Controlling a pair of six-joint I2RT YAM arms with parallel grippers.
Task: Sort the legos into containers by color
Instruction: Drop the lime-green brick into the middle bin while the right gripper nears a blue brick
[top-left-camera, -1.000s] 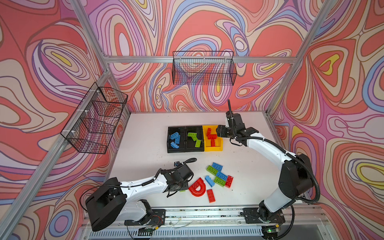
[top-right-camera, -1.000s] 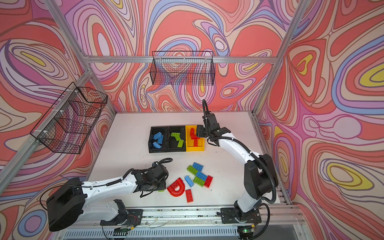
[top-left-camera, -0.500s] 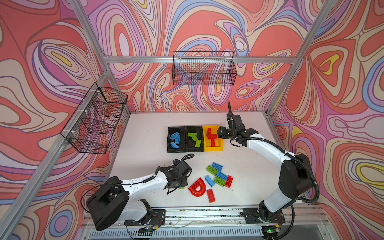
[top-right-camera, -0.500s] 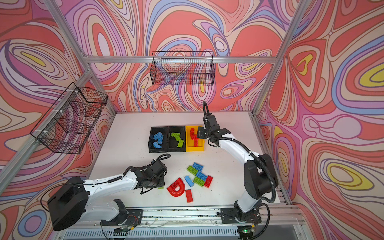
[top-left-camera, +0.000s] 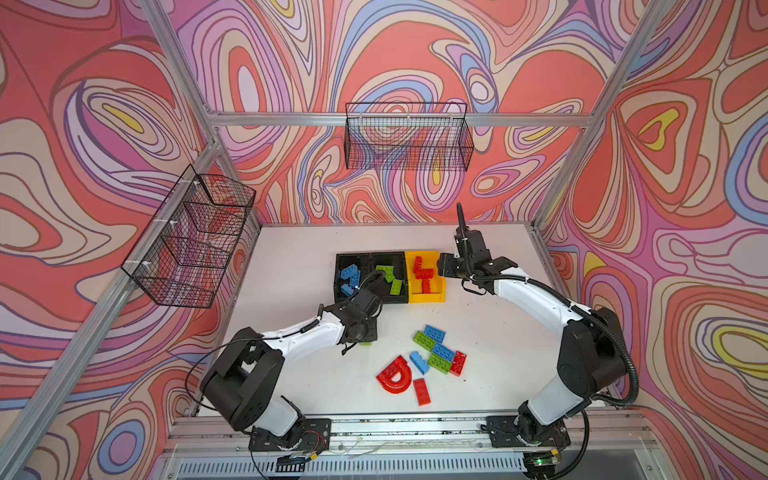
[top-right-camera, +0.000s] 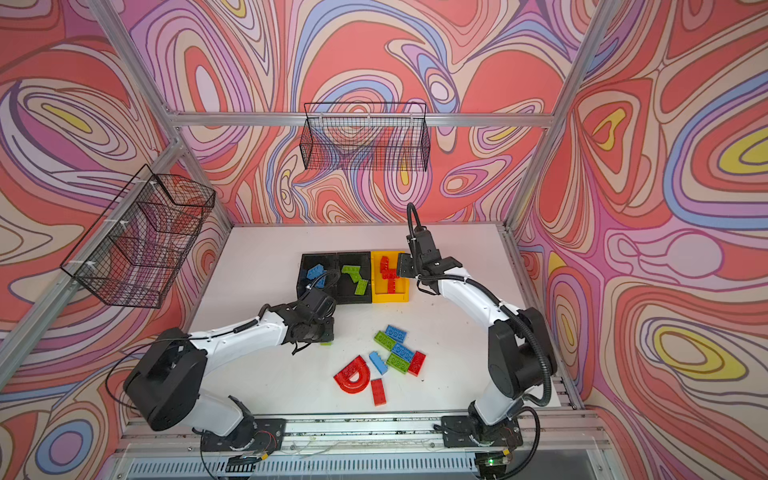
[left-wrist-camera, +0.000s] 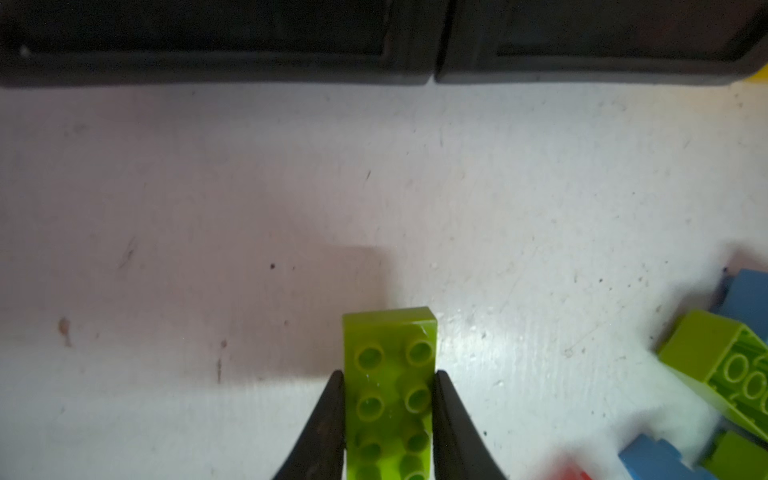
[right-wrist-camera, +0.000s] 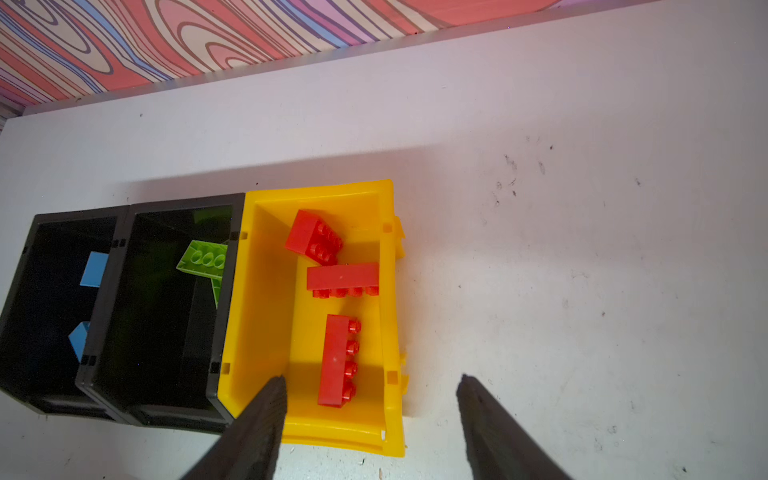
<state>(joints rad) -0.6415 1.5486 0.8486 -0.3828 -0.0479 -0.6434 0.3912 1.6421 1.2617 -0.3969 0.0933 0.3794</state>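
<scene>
My left gripper (left-wrist-camera: 388, 384) is shut on a lime green lego (left-wrist-camera: 390, 365), held by its long sides low over the white table, just in front of the two black containers (left-wrist-camera: 415, 70). In both top views only an edge of this lego (top-left-camera: 366, 343) (top-right-camera: 326, 343) shows under the left gripper (top-left-camera: 365, 336). My right gripper (right-wrist-camera: 371, 379) stands open and holds nothing, above the near end of the yellow container (right-wrist-camera: 266, 291), which has three red legos (right-wrist-camera: 338, 359) in it. Blue legos (top-left-camera: 348, 276) lie in the left black container (top-left-camera: 337, 291), green ones (top-left-camera: 390, 278) in the middle container.
Loose blue, green and red legos (top-left-camera: 436, 351) lie in a cluster at the front middle, with a red arch (top-left-camera: 395, 376) and a red brick (top-left-camera: 422, 391) beside them. Black wire mesh baskets hang on the left wall (top-left-camera: 191, 241) and back wall (top-left-camera: 409, 143).
My left gripper has shut on the green lego and shifted a little toward the containers. The right arm has stayed over the yellow container, still open.
</scene>
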